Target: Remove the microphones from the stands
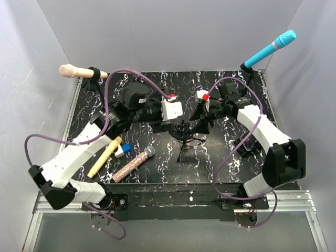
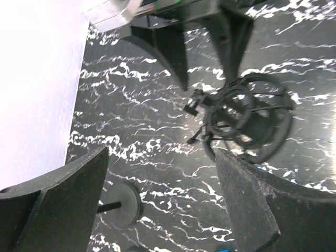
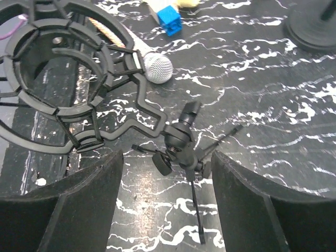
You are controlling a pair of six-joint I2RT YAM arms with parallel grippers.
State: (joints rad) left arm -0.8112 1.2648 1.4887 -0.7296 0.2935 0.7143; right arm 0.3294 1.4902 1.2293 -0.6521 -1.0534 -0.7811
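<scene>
The shock-mount stand (image 1: 185, 134) stands mid-counter (image 1: 210, 169), its ring holding nothing. A glittery microphone (image 1: 132, 165) lies flat on the counter left of the stand, near it but not touching, its mesh head toward the stand. The left claw (image 2: 157, 210) and the right claw (image 3: 165, 210) flank the stand, both released and holding nothing.

A small blue plastic cube (image 1: 126, 148) sits on the black marble-patterned tabletop with white veining (image 1: 210, 163), well apart from the left gripper (image 2: 161, 157), off to its near-left, with a little white block (image 1: 120, 153) just beside it. From the right gripper (image 3: 167, 155) the cube lies well ahead. Plain white panels (image 1: 157, 31) wall the table behind and at both sides.
</scene>
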